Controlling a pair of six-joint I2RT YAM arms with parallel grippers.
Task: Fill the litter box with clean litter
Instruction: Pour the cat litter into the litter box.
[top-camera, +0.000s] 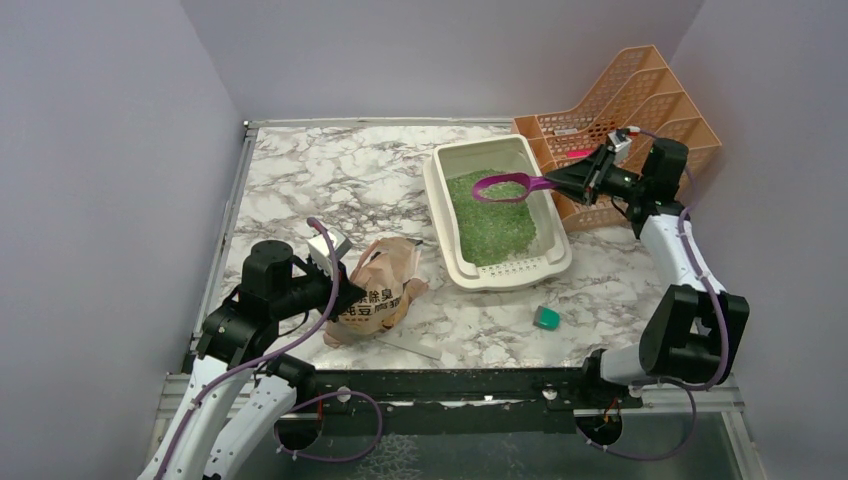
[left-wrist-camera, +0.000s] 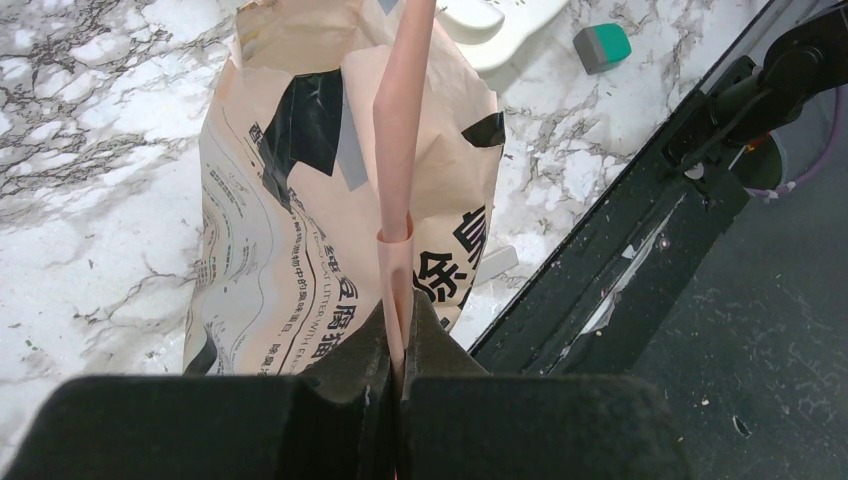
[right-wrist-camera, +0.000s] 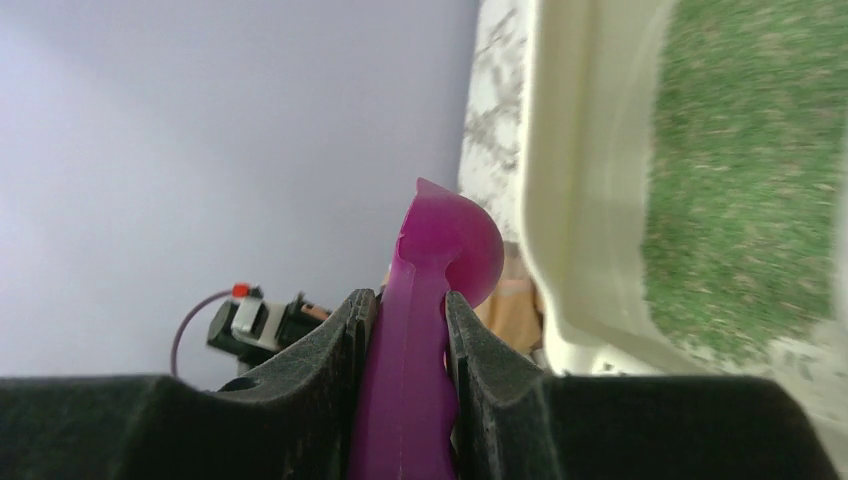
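In the upper middle of the overhead view, the cream-white rectangular plastic litter box (top-camera: 443, 205) sat on the grey-veined marble-pattern table (top-camera: 330, 170). Bright green granules of clean litter (top-camera: 490, 230) covered its floor. At the upper right, the right gripper (top-camera: 578, 178) had its jaws partly apart and clamped on the handle of a magenta plastic scoop (top-camera: 500, 188). The scoop's bowl hung over the far half of the box; whether it carried granules could not be told. Behind the gripper stood an orange mesh file rack (top-camera: 640, 90). At the lower left, the left gripper (top-camera: 338, 283) was pinched fully together on a folded strip of the tan paper bag with dark characters (top-camera: 385, 290), which was near the box's left corner. A small teal block (top-camera: 546, 318) lay below the box.
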